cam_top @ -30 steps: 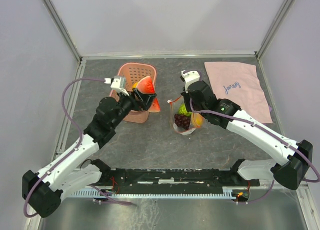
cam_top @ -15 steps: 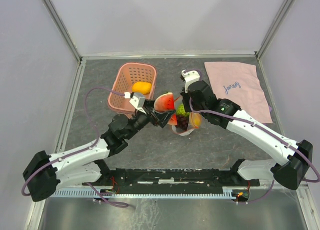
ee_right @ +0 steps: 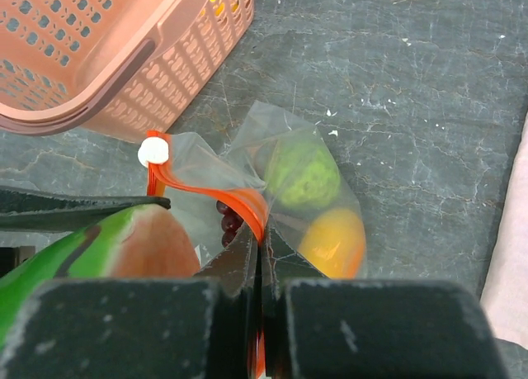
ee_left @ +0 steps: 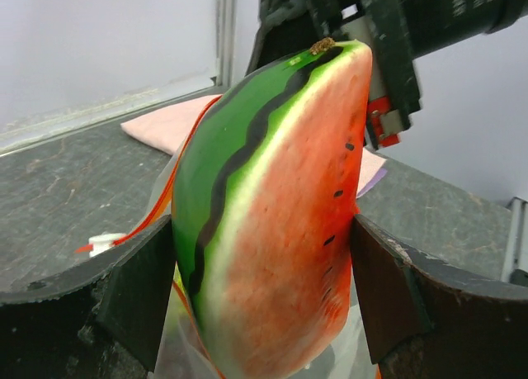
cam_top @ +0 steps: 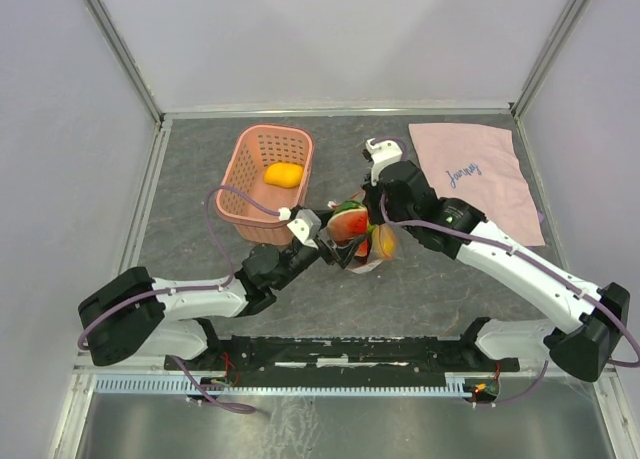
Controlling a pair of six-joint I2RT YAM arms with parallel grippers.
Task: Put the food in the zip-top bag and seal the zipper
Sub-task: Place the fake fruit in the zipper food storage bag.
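Note:
My left gripper [cam_top: 345, 231] grips a watermelon slice [ee_left: 272, 222], red flesh with a green striped rind, and holds it at the open mouth of the clear zip-top bag [ee_right: 280, 168]. The slice also shows in the top view [cam_top: 350, 222]. My right gripper [ee_right: 260, 245] is shut on the red-orange zipper strip [ee_right: 223, 196] and holds the mouth open. Inside the bag lie a green round piece [ee_right: 302, 174], an orange fruit [ee_right: 334, 240] and dark purple grapes [ee_right: 228, 220]. A white slider [ee_right: 153, 152] sits at the zipper's end.
A pink slotted basket [cam_top: 262, 184] stands left of the bag with a yellow-orange fruit [cam_top: 283, 174] in it. A pink cloth with script writing [cam_top: 478, 177] lies at the back right. Metal frame posts and grey walls bound the table.
My left arm swung right and down from over the basket, carrying the watermelon slice to the bag's mouth. My right gripper kept its hold on the zipper and barely moved.

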